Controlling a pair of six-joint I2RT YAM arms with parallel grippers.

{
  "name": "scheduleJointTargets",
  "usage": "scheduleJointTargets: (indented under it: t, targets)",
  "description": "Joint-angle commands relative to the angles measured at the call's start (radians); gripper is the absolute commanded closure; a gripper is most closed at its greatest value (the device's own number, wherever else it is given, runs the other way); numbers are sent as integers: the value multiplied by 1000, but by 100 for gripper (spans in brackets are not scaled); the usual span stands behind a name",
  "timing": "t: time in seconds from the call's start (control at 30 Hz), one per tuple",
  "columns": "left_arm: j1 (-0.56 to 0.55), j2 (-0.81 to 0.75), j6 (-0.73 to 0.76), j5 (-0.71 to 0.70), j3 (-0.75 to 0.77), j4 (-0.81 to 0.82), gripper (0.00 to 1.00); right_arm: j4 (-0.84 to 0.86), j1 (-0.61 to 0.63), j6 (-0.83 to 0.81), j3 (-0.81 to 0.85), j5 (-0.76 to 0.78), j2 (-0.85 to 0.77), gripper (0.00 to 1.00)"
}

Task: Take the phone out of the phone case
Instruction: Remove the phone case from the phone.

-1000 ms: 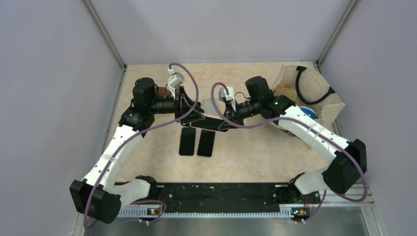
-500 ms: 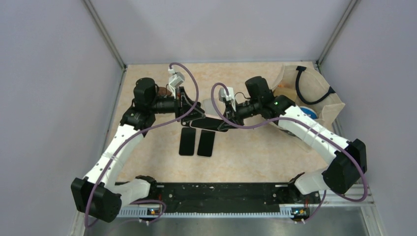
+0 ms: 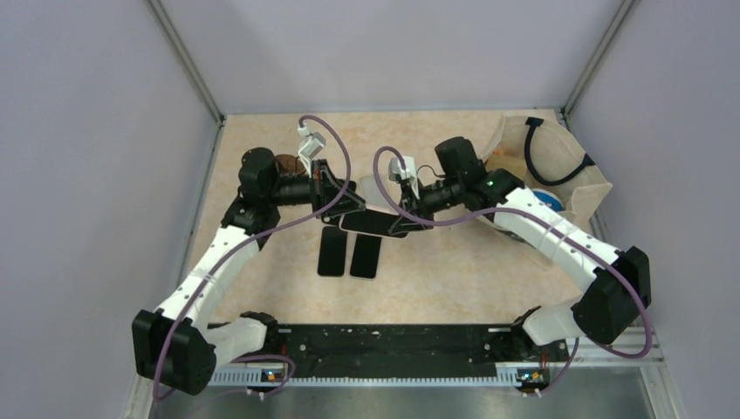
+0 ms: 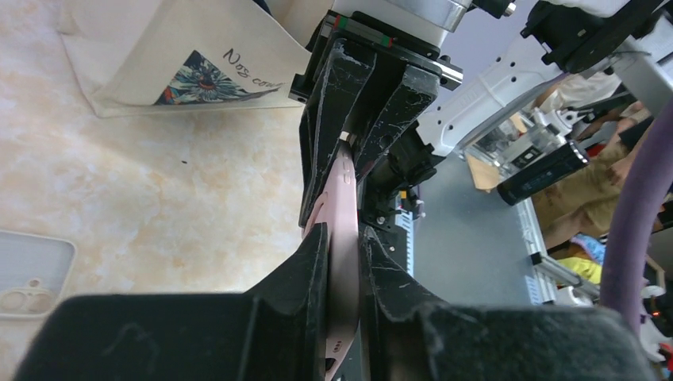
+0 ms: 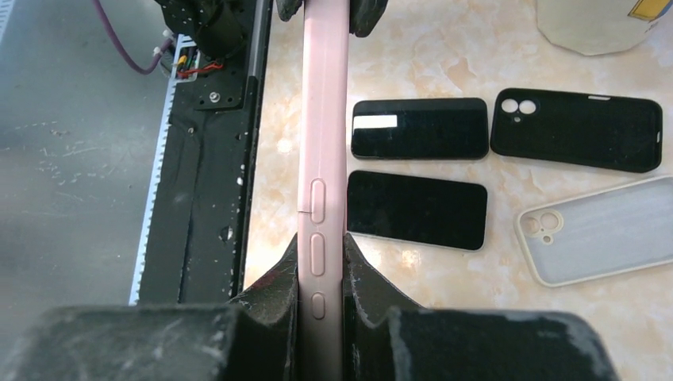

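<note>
A phone in a pink case (image 3: 375,220) hangs in the air between my two arms, above the tan table. My left gripper (image 3: 346,208) is shut on its left end; in the left wrist view the pink edge (image 4: 343,230) sits clamped between the fingers. My right gripper (image 3: 403,218) is shut on its right end; in the right wrist view the pink side with buttons (image 5: 321,159) runs up from between the fingers toward the other gripper. The phone's screen shows black in the top view.
Two black phones (image 3: 350,252) lie side by side on the table below the held one, also in the right wrist view (image 5: 418,208). A black case (image 5: 577,129) and a pale clear case (image 5: 601,228) lie beyond. A cloth bag (image 3: 550,170) stands at the back right.
My left arm's elbow and wrist have shifted slightly right and down, and the held phone has tilted a little. The right arm has hardly moved. The left gripper has closed; the right grip is unchanged.
</note>
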Motion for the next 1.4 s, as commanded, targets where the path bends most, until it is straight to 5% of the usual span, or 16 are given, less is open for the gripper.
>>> scheduleJointTargets:
  t: [0.0,0.2,0.43,1.1,1.37]
  targets:
    - [4,11,-326,-12,-82,259,100,100,-2,-51,72,10,-40,100]
    - [4,96,-635,11,-165,601,100,63,15,-120,113,29,-42,100]
    - [-5,188,-827,1,-193,758,100,1,31,-226,142,40,-27,100]
    - [-15,352,-937,-76,-234,774,100,-113,59,-335,209,106,-11,100]
    - [-19,358,-859,-100,-217,610,100,-152,76,-361,243,106,-6,100]
